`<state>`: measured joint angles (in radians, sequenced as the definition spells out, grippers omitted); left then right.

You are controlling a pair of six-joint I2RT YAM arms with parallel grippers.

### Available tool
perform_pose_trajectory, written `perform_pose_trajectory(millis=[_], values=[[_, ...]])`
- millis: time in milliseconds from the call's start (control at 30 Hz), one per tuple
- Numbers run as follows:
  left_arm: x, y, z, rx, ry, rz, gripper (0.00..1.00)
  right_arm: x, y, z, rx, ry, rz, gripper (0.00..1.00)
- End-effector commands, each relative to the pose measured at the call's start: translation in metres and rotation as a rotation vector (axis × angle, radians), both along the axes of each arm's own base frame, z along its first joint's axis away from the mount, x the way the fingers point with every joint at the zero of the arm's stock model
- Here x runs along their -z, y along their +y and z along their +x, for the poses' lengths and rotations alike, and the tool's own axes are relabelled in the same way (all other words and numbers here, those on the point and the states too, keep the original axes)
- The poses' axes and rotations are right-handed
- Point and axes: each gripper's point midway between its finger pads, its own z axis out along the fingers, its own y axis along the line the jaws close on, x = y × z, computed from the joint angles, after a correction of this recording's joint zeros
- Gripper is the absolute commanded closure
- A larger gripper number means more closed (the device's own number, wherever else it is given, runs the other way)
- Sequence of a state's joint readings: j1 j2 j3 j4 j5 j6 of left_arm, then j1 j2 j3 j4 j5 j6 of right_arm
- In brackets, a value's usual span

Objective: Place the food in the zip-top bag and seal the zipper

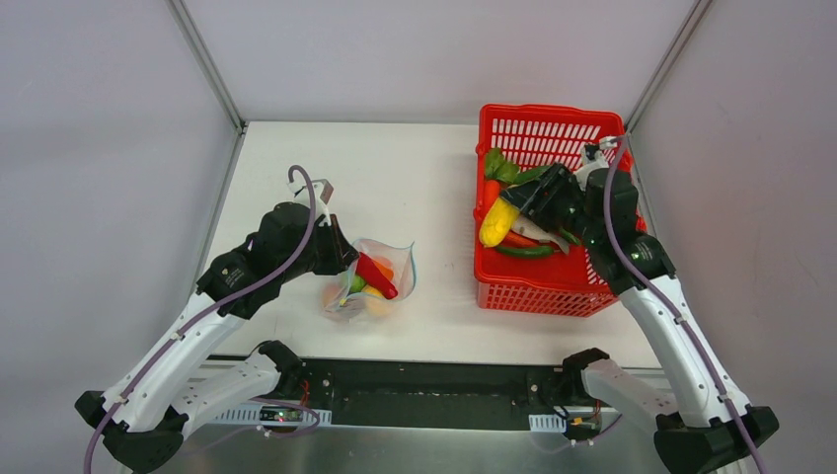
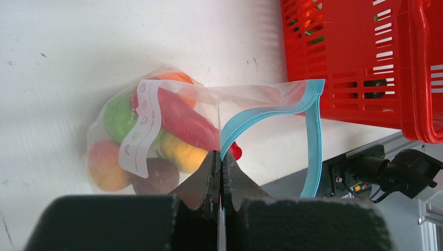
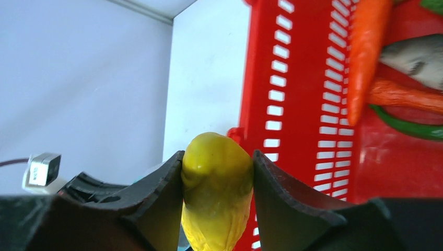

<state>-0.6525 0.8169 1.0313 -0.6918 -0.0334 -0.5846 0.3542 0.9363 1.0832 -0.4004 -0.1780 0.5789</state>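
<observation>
**Yellow toy held, bag mouth open and waiting**

The job is at the filling step. The right tool (image 3: 217, 157) is squeezing a smooth, shiny yellow plastic toy food (image 3: 217, 209) between its two black fingers. It holds the toy above the left side of the red plastic mesh basket (image 3: 292, 104).

The left tool (image 2: 220, 159) is pinched tight on the rim of the clear crinkly plastic zip-top bag (image 2: 261, 97). It grips right by the thin teal-blue zipper (image 2: 312, 141) and holds the mouth up and open. The bag sits on the white counter (image 1: 415, 188), to the left of the basket.

Round toys fill the bag: green, peach, yellow and dark purple. A long glossy red toy pepper (image 2: 183, 120) pokes out at the mouth.

I think the next move is to carry the yellow toy over to the open mouth and drop it in. The bag is soft and floppy, and the red pepper partly blocks the way. The yellow toy looks slick, so it could slip.

Orange toy carrots (image 3: 365, 52) and green pieces lie in the basket, so zipping up looks a long way off.
</observation>
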Motion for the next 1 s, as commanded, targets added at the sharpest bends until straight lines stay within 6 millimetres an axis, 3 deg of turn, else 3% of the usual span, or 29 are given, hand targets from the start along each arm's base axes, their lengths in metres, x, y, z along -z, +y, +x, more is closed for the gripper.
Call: perform_pose_trajectory(millis=[0,400,633,967], values=[[-0.017,-0.004,0.006,-0.005,-0.038,-0.044,1.0,-0.038,0.033,-0.003,-0.081,-0.085,0.096,0.77],[-0.018,-0.004,0.007,-0.011,-0.034,-0.045,1.0,-0.058,0.13,-0.027,-0.206,-0.273,0.065,0.78],[-0.019,-0.002,0.006,-0.013,-0.034,-0.036,1.0,-0.058,0.181,-0.045,-0.27,-0.365,-0.009,0.78],[-0.021,0.0,0.004,-0.016,-0.037,-0.034,1.0,-0.047,0.216,-0.056,-0.337,-0.42,-0.1,0.79]])
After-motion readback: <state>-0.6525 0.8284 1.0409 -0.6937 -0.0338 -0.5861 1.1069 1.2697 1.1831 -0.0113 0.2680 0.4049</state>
